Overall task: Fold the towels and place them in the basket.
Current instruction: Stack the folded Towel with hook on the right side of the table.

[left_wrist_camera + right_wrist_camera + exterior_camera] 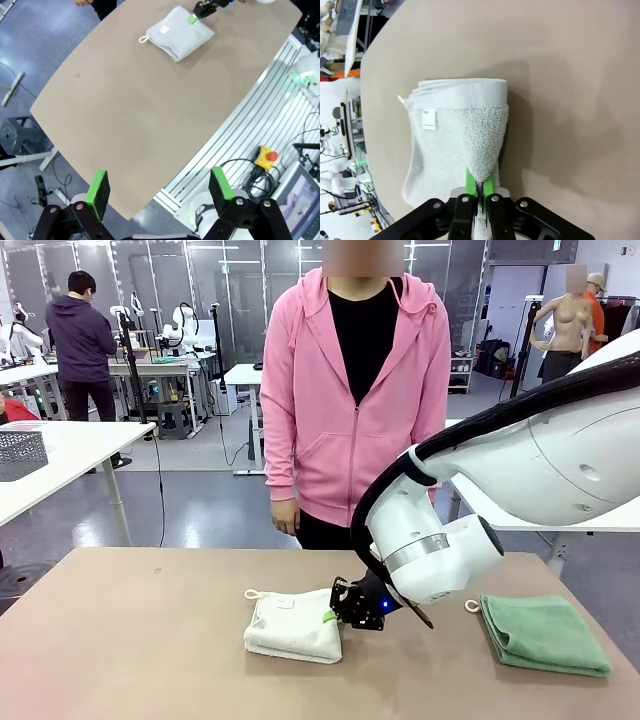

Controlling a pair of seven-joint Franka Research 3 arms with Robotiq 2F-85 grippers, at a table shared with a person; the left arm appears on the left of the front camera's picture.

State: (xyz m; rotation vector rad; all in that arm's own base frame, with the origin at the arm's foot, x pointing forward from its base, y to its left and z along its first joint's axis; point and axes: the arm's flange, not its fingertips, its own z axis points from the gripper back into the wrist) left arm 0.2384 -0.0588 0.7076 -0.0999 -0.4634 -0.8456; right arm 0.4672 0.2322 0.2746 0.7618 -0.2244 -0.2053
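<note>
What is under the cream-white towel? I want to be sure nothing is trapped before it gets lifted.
The cream-white towel lies folded on the bare table, and the right end effector pinches its right edge. Nothing pokes out around its edges. Whatever is directly beneath it or inside the folds is covered.

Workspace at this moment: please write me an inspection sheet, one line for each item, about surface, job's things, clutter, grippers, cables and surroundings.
Surface: tan table, bare apart from two towels.
Job's things: cream-white towel folded near the table's middle, loop at its far left corner; mint green towel folded at the robot's right.
Clutter: nothing seen.
Grippers: right gripper shut on a raised fold of the cream-white towel; left gripper open, high above the table, holding nothing.
Cables: black hose along the right arm; loose cables on the floor beside the table.
Surroundings: person in a pink hoodie standing at the far side; a mesh basket on another table, left.
</note>
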